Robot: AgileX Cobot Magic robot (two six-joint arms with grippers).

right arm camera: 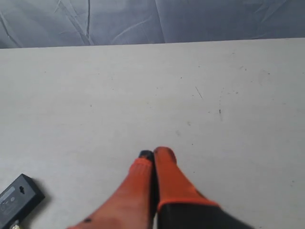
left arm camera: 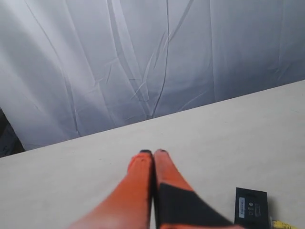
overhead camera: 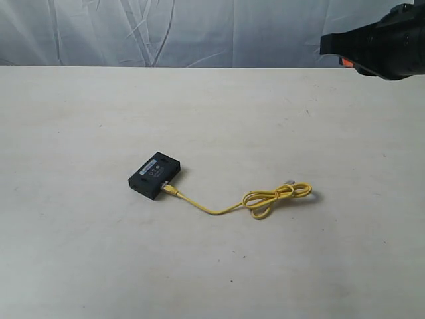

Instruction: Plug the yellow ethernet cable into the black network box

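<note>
The black network box [overhead camera: 155,175] lies flat on the pale table, a little left of the middle. One end of the yellow ethernet cable [overhead camera: 265,199] sits in the box's side; the cord runs right into a loose loop, and its other plug lies free. My left gripper [left arm camera: 153,152] is shut and empty, held above the table, with the box [left arm camera: 251,208] and a bit of cable [left arm camera: 284,224] beside it. My right gripper [right arm camera: 155,153] is shut too, with nothing in it, and the box's corner [right arm camera: 16,200] shows off to its side. Part of the right arm [overhead camera: 382,40] shows at the upper right.
A wrinkled grey cloth backdrop [overhead camera: 166,33] hangs behind the table's far edge. The tabletop [overhead camera: 99,266] is pale with a few small marks.
</note>
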